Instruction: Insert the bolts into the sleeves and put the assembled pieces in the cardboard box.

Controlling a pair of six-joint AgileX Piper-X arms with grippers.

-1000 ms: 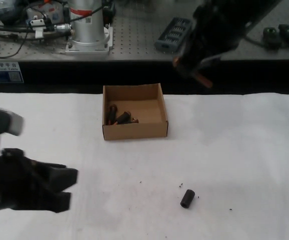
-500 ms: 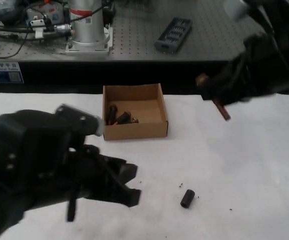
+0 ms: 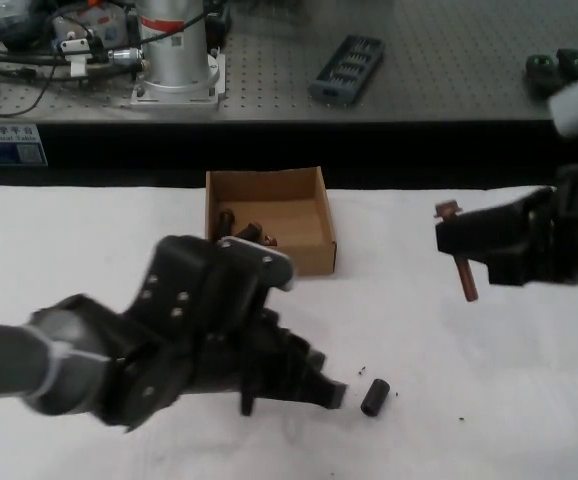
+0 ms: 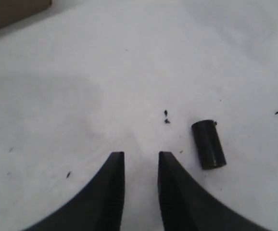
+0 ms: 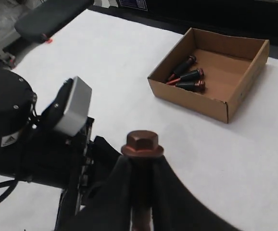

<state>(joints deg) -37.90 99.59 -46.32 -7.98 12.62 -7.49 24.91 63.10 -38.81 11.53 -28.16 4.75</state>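
Sleeve (image 3: 374, 397): lies loose on the white sheet, nearer the camera than the cardboard box (image 3: 269, 263).
Left gripper (image 4: 140, 158): has swung in from far left of the box to just beside the sleeve, fingers parted, nothing held.
Right gripper (image 3: 457, 240): has come down to the box's right, clamped on a copper bolt (image 3: 466, 275) that hangs head-up.
Meaning: three assembled pieces (image 5: 189, 75) are already boxed, so this looks like the last pair, with lifting the sleeve the step now due.

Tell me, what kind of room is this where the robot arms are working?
Most likely a robotics lab. Behind the white bench stands a metal table dotted with holes, loaded with cables and a metal post.
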